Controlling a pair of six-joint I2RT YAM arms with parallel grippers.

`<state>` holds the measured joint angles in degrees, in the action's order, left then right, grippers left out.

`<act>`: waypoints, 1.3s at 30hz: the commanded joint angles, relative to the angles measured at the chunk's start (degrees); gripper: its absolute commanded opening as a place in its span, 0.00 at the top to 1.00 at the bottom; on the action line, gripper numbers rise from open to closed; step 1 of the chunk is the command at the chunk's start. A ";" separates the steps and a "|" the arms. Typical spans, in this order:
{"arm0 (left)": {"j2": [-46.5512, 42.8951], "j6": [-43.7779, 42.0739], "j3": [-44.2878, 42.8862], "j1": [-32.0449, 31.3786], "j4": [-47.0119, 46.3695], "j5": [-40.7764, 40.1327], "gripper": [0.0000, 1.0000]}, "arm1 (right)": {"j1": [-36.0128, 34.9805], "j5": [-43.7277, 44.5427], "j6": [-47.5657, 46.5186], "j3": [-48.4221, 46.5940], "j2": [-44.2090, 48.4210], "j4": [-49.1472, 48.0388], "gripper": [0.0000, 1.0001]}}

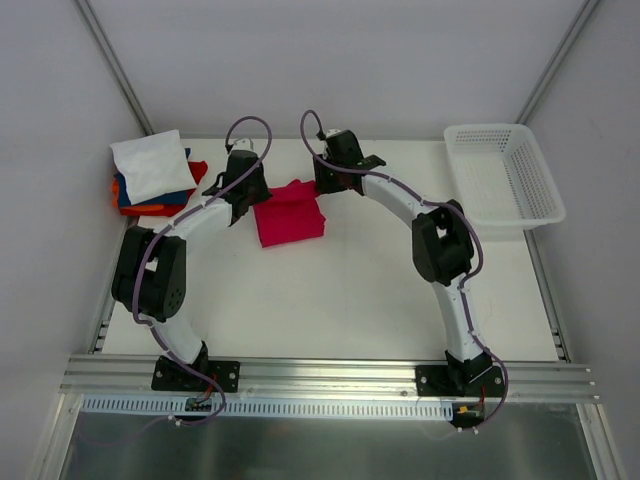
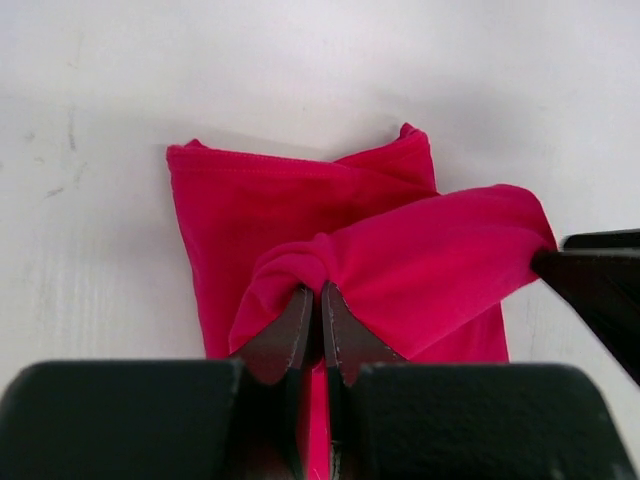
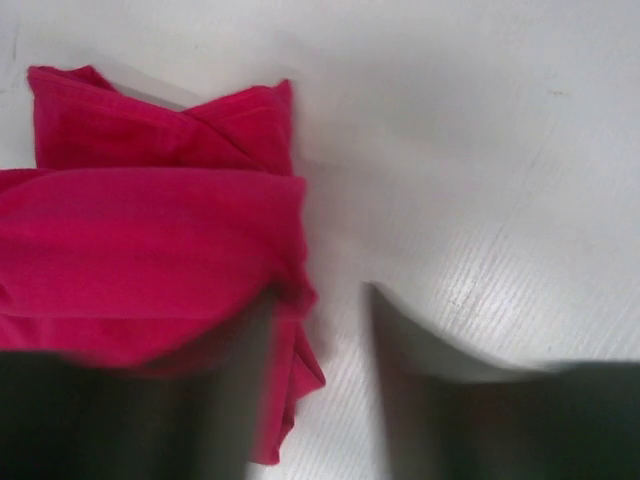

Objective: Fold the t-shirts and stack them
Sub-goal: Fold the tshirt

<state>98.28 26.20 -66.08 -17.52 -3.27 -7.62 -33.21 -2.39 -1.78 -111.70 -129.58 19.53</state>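
Plain crimson shirt (image 1: 289, 212); pile (image 1: 152, 166) white on top, blue, orange and red beneath; white mesh basket (image 1: 500, 128); white table (image 1: 330, 290).

A white table (image 1: 330, 290) is seen from above, enclosed by plain pale grey walls (image 1: 350, 60). Two slanting metal struts (image 1: 111, 60) are set against the walls, an aluminium rail (image 1: 330, 372) is fixed along the near edge, and everything is evenly lit.

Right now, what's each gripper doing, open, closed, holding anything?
Left gripper: closed, pinching a fold of the red t-shirt.
Right gripper: open, nothing between its fingers.
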 commanded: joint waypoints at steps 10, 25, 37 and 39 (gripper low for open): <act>2.88 -1.94 -1.77 4.42 -1.13 -5.56 0.01 | 2.19 2.74 1.61 15.07 10.56 -3.35 0.01; -14.84 -0.09 4.56 4.07 2.04 -1.80 0.01 | 2.10 9.07 5.91 40.85 34.46 -8.36 0.00; -17.34 0.78 8.16 1.61 2.04 7.35 0.01 | 0.43 8.37 8.19 49.38 42.65 -7.84 0.01; -15.94 1.84 9.21 1.61 1.51 7.44 0.01 | 0.17 8.20 9.07 51.49 44.14 -8.02 0.00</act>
<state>79.81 26.50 -59.07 -15.73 -2.31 -3.18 -32.38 5.63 5.19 -62.11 -89.43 12.38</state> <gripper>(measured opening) 0.990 0.993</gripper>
